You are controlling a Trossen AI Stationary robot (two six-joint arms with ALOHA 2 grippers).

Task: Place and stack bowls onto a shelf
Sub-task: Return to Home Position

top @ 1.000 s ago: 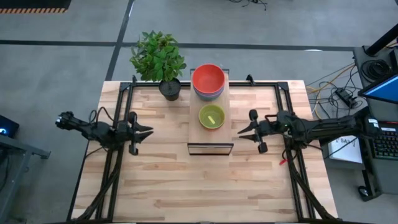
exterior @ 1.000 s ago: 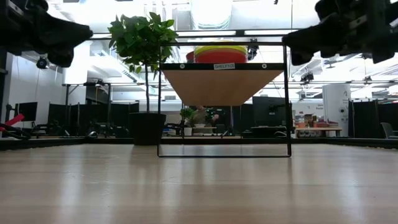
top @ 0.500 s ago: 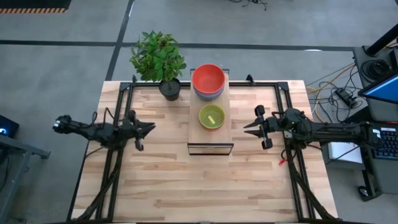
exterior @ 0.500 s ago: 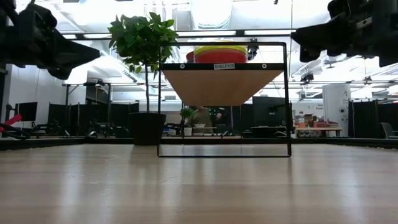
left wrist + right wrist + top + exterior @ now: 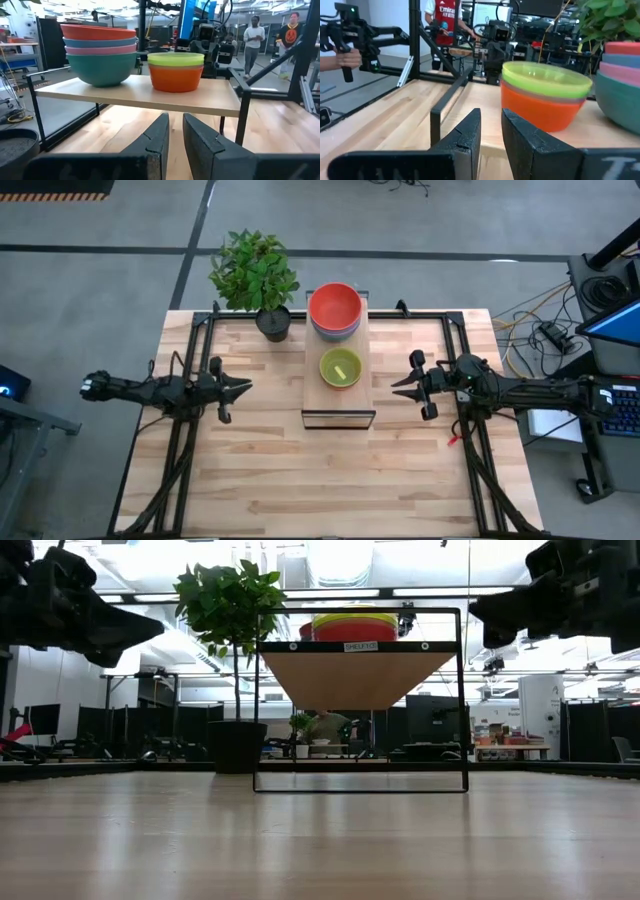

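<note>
Tools on both arms hang clenched on nothing, fingers drawn almost together with only a thin gap. The left tool (image 5: 240, 387) hovers over the left of the worktop (image 5: 270, 470) and the right tool (image 5: 397, 386) over the right, each pointing inward at the shelf (image 5: 338, 402) yet well apart from it. I judge this a rest pose, with the arms level and clear of the load so nothing gets knocked. The shelf stands mid-worktop toward the far edge and carries every one of the bowls that shows, nested in two piles. The tall pile (image 5: 99, 55), nearer the plant (image 5: 254, 270), shows teal, pink, blue and red from the bottom up. The short pile (image 5: 176, 72) has a lime bowl seated in an orange one, and I cannot tell whether another rim lies between them. Nesting likely saves board space and keeps each pile low and steady. A small label (image 5: 361, 646) on the shelf's front rail begins "SHELF"; the rest is too small to read. Beyond the worktop, a person's red shirt (image 5: 442, 12) shows "Emira" in white.
</note>
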